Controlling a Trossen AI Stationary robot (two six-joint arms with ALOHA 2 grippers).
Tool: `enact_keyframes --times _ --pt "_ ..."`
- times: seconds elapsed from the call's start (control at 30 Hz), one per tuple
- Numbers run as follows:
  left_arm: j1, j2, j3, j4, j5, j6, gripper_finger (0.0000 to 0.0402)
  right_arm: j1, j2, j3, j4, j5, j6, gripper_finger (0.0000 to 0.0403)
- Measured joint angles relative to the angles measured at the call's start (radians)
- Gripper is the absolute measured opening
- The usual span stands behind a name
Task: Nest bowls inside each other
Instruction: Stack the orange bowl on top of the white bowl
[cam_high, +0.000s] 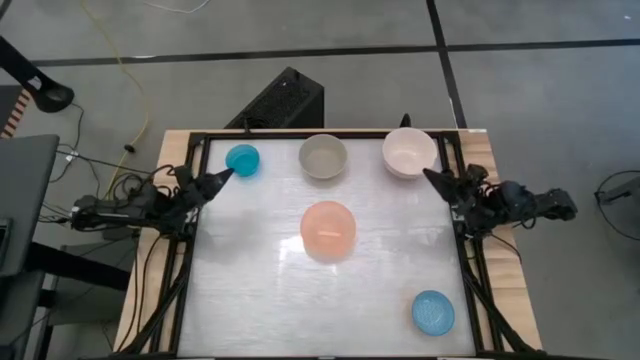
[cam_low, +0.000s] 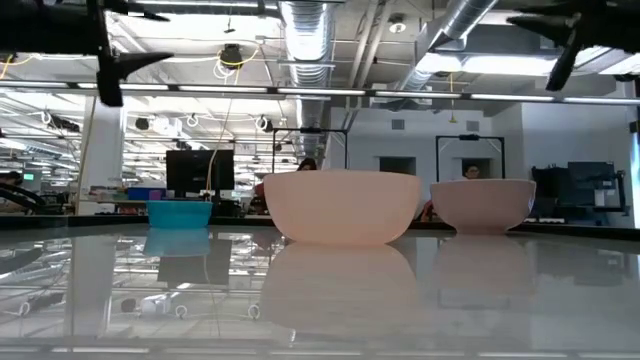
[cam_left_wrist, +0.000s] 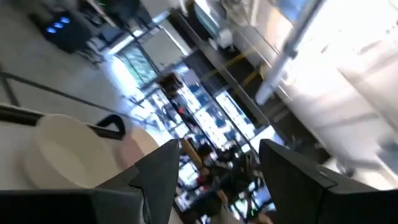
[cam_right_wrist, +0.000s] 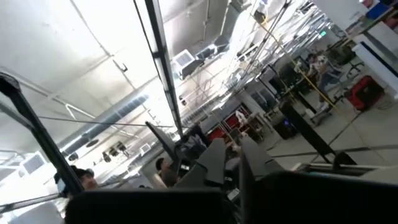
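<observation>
Five bowls rest upright on their bases on the white table top. The teal bowl (cam_high: 243, 159), the grey-beige bowl (cam_high: 322, 156) and the cream-white bowl (cam_high: 409, 152) stand in a row along the far edge. The salmon-pink bowl (cam_high: 328, 229) (cam_low: 340, 205) stands mid-table, and the light blue bowl (cam_high: 433, 312) sits near the right front corner. My left gripper (cam_high: 224, 176) (cam_left_wrist: 217, 171) is open, raised at the left edge just short of the teal bowl. My right gripper (cam_high: 430, 176) (cam_right_wrist: 231, 158) is shut, raised at the right edge beside the cream-white bowl. Neither holds anything.
A black frame (cam_high: 300, 133) runs round the table top, and both arm bases sit on its left and right sides. Open table surface lies between the salmon-pink bowl and the near edge (cam_high: 300, 320). A black box (cam_high: 285, 100) stands on the floor beyond the far edge.
</observation>
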Motion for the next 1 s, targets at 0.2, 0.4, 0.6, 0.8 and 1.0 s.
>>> enact_keyframes --times 0.2,0.4,0.6,0.8,1.0 --pt "0.001 0.273 0.130 0.068 0.033 0.105 0.0210 -0.024 0.172 0.159 0.003 -0.037 -0.061 0.0078" --pt "0.042 0.511 0.257 0.069 0.074 0.173 0.0210 -0.039 0.415 0.362 -0.043 -0.069 -0.147 0.0115" --pt "0.108 0.645 0.335 0.078 0.128 0.206 0.0210 -0.046 0.682 0.558 -0.212 -0.147 -0.254 0.0123" --pt "0.164 0.670 0.373 0.079 0.203 0.240 0.0210 -0.045 0.966 0.676 -0.289 -0.380 -0.259 0.0123" --pt "0.216 0.659 0.377 0.078 0.264 0.236 0.0210 -0.030 1.184 0.760 -0.413 -0.615 -0.249 0.0123"
